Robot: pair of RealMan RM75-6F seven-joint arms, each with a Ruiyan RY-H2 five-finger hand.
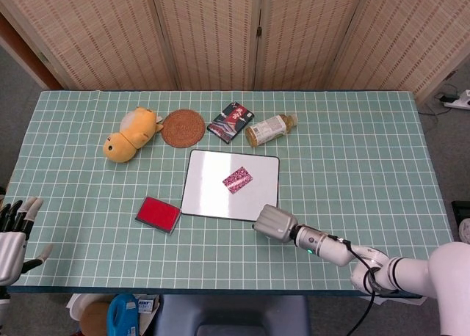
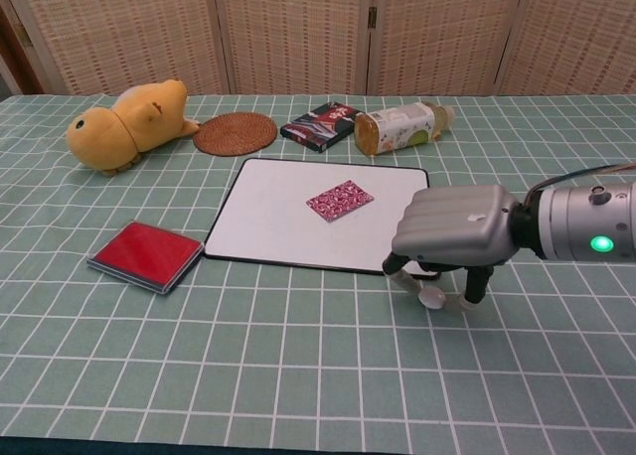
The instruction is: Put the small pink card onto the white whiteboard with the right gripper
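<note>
The small pink patterned card [image 1: 238, 179] [image 2: 340, 199] lies flat on the white whiteboard [image 1: 209, 193] [image 2: 268, 222], a little right of its middle. My right hand [image 1: 273, 221] [image 2: 452, 227] hovers at the board's front right corner, palm down, with its fingers [image 2: 475, 284] hanging toward the tablecloth. Those fingers are apart and hold nothing, and the hand is clear of the card. At the bottom left of the head view my left hand [image 1: 15, 237] stays off the table's edge, empty, its fingers spread.
A red flat pad [image 1: 158, 214] [image 2: 144, 256] lies left of the board. Behind the board are a yellow plush toy [image 1: 131, 134], a round woven coaster [image 1: 183, 128], a dark box [image 1: 230, 121] and a bottle lying on its side [image 1: 270, 129].
</note>
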